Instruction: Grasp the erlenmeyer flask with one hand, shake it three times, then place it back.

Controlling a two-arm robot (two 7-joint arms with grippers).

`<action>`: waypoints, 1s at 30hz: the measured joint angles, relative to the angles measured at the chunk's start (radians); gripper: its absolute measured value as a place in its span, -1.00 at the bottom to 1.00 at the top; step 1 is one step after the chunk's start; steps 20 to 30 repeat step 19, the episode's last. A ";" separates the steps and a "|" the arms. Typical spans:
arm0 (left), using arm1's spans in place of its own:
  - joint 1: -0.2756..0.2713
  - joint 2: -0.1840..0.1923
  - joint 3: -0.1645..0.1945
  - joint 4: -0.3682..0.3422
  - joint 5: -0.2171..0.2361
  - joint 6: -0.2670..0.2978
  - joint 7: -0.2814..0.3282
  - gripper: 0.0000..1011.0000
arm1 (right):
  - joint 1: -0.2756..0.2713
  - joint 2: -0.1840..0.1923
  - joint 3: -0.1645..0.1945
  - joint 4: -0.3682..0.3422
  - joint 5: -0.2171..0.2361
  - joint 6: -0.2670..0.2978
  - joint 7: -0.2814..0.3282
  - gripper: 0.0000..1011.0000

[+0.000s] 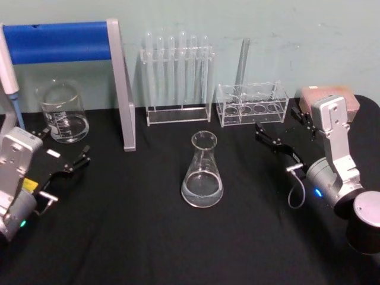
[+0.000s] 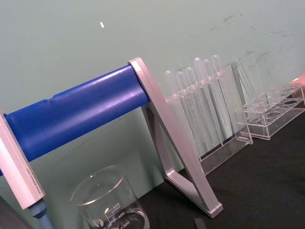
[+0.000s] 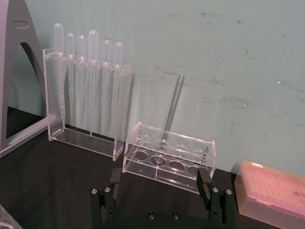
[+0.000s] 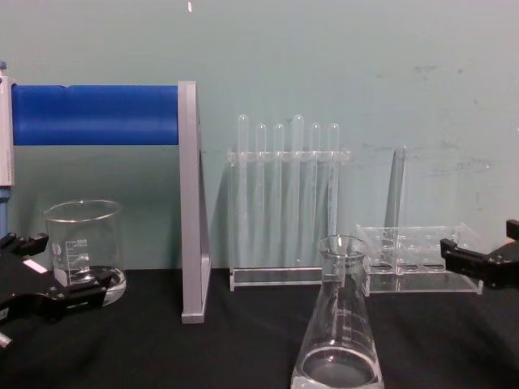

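At the far left of the black table (image 1: 148, 237), the left gripper (image 1: 62, 153) hovers well above the surface, its two black fingers spread apart with nothing between them. Just behind it stands a squat glass beaker (image 1: 62, 113), upright. Above and beside the beaker is a stand with a blue bar (image 1: 59, 40) carried on a grey upright frame (image 1: 123, 89), whose foot sits on the table.

Further right, against the green wall, a clear tall rack (image 1: 178, 83) holds a row of test tubes upright. In front of it, near the middle of the table and well apart from both grippers, stands the flask (image 1: 202, 172), upright on its wide base, with a little clear liquid at the bottom. Nothing touches it.

Behind and to the right of the flask is a low clear rack (image 1: 252, 105) with round holes, one thin tube (image 1: 242, 62) standing in it. The right gripper (image 1: 284, 132) hovers just in front of this rack, its jaws released and wide, holding nothing. At the far right sits a pinkish box (image 1: 332, 101), behind the right arm.
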 joint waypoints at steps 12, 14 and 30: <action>0.000 0.000 0.000 0.000 0.000 0.000 0.000 0.98 | 0.000 0.000 0.000 0.000 0.000 0.000 0.000 0.98; 0.000 0.000 0.000 0.000 0.000 0.000 0.000 0.98 | 0.000 0.000 0.000 0.000 0.000 0.000 0.000 0.98; 0.000 0.000 0.000 0.000 0.000 0.000 0.000 0.98 | 0.000 0.000 0.000 0.000 0.000 0.000 0.000 0.98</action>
